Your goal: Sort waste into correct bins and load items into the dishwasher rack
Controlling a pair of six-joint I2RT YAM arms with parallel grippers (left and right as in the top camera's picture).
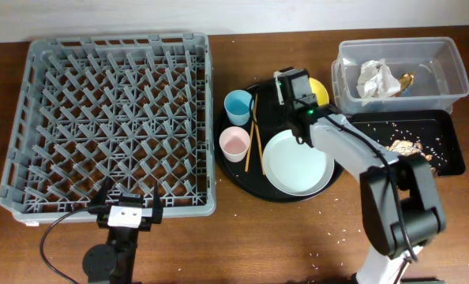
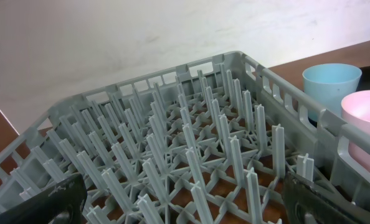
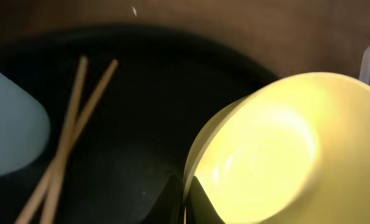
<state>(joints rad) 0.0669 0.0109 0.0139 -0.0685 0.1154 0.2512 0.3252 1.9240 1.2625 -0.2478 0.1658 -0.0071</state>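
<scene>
- Pinching the near rim of the yellow bowl [image 3: 266,149], the right gripper [image 3: 185,190] has its two dark fingers almost closed. One sits inside the wall and one outside, as far as the wrist view lets me see.
- That bowl sits at the back right of the round black tray [image 1: 246,181], just beside the clear tub [image 1: 448,75].
- It looks like light, stiff plastic, glossy and smooth, with a thin curved wall. I'd guess a pinch on the rim alone lets it swing or slip, so a deeper bite over the lip would hold steadier.
- The left gripper [image 2: 185,208] is spread wide and holds nothing, hanging over the near edge of the grey rack [image 1: 108,118], whose lattice floor bristles with upright pegs.
- On the round tray, a blue cup [image 1: 238,104] and a pink cup [image 1: 234,143] stand open side up, thin wooden chopsticks [image 1: 254,134] lie beside them, and a pale round plate [image 1: 298,163] lies flat.
- A crumpled napkin [image 1: 374,79] rests in the tub, and brown food scraps [image 1: 408,146] lie in the shallow black bin [image 1: 452,158].
</scene>
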